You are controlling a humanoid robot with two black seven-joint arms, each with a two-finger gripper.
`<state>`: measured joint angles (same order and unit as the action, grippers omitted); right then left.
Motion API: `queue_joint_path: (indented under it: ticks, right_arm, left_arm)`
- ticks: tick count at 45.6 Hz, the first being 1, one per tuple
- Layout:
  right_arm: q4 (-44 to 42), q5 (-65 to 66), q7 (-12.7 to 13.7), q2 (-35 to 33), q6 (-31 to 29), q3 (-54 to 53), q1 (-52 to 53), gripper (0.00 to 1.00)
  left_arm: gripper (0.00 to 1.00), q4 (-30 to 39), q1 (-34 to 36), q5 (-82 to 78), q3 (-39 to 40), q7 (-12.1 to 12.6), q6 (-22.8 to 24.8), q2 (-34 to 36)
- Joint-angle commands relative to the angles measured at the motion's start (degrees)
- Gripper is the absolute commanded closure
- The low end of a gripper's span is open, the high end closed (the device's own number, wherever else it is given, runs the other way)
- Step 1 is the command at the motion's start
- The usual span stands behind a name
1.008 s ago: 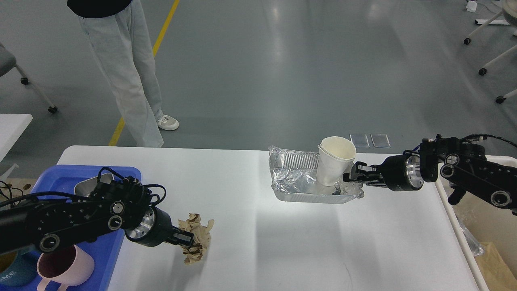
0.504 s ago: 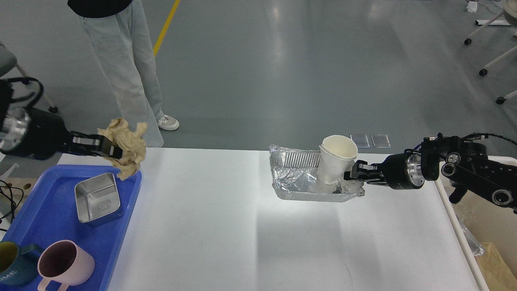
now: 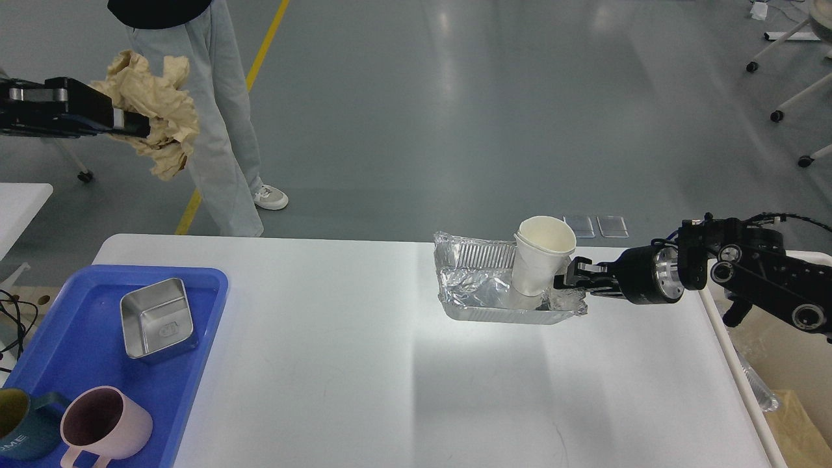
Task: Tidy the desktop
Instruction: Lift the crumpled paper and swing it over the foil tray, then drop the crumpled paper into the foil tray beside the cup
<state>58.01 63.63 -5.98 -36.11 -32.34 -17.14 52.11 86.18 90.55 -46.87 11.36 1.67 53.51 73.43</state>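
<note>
The white desktop [image 3: 364, 377] fills the lower part of the head view. My left gripper [image 3: 133, 123] is shut on a crumpled brown paper wad [image 3: 156, 114] and holds it high above the floor, beyond the desk's far left corner. My right gripper [image 3: 567, 283] is shut on the right rim of a crumpled foil tray [image 3: 481, 289] at the desk's far right. A white paper cup [image 3: 541, 260] stands tilted in that tray, next to the gripper.
A blue plastic tray [image 3: 84, 351] at the left holds a metal box [image 3: 158, 318], a pink mug [image 3: 104, 426] and a dark teal mug [image 3: 19, 432]. A person's legs [image 3: 208, 130] stand behind the desk's far left. A beige bin [image 3: 780, 364] stands off the right edge.
My left gripper lifted the brown paper wad off the desk near the blue tray and carried it up and left, high above the far left corner. The right gripper barely moved.
</note>
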Motion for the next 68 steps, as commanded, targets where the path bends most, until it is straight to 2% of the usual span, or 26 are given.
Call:
queue_joint_path:
  ticks: [1, 9, 15, 27, 45, 52, 55, 58, 63, 68]
  right_arm:
    - [0.09, -0.08, 0.00, -0.01, 0.00, 0.00, 0.27, 1.00]
    - [0.26, -0.08, 0.00, -0.01, 0.00, 0.00, 0.36, 1.00]
    - [0.35, -0.17, 0.00, 0.08, 0.00, 0.00, 0.45, 1.00]
    - [0.79, -0.35, -0.18, 0.08, 0.00, -0.17, 0.53, 1.00]
    - [0.88, -0.52, -0.26, 0.34, 0.00, -0.26, 1.41, 1.00]
    - [1.05, -0.52, -0.26, 0.26, 0.00, -0.35, 1.41, 1.00]
    - [1.14, -0.61, -0.26, 0.26, 0.00, -0.35, 1.50, 1.00]
    - [1.23, -0.61, -0.26, 0.17, 0.00, -0.35, 1.50, 1.00]
    - [1.23, -0.96, -0.26, -0.01, 0.00, -0.35, 1.50, 1.00]
    - [1.23, -0.96, -0.26, -0.10, 0.00, -0.35, 1.50, 1.00]
  left_arm:
    - [1.00, -2.59, 0.15, 0.03, -0.37, 0.00, -0.60, -6.88]
    - [1.00, -10.33, -0.38, -0.50, -3.70, 0.70, -1.39, -20.59]
    - [1.00, -15.07, -2.13, -0.94, -5.99, 0.97, -4.28, -31.84]
    - [1.00, -22.28, -7.76, -1.03, -6.08, 1.05, -7.45, -46.09]
    - [1.00, -30.28, -11.97, -1.82, -6.17, 1.14, -9.91, -57.60]
    - [0.99, -30.55, -13.65, -2.08, -6.17, 2.02, -10.53, -60.16]
    - [0.95, -30.64, -14.17, -2.17, -6.17, 3.42, -11.49, -60.77]
    - [0.86, -30.99, -14.26, -2.17, -6.17, 4.83, -12.99, -60.86]
    - [0.61, -31.69, -14.26, -2.08, -6.17, 5.98, -15.97, -61.74]
    - [0.46, -31.69, -14.26, -2.08, -6.17, 5.98, -18.00, -61.74]
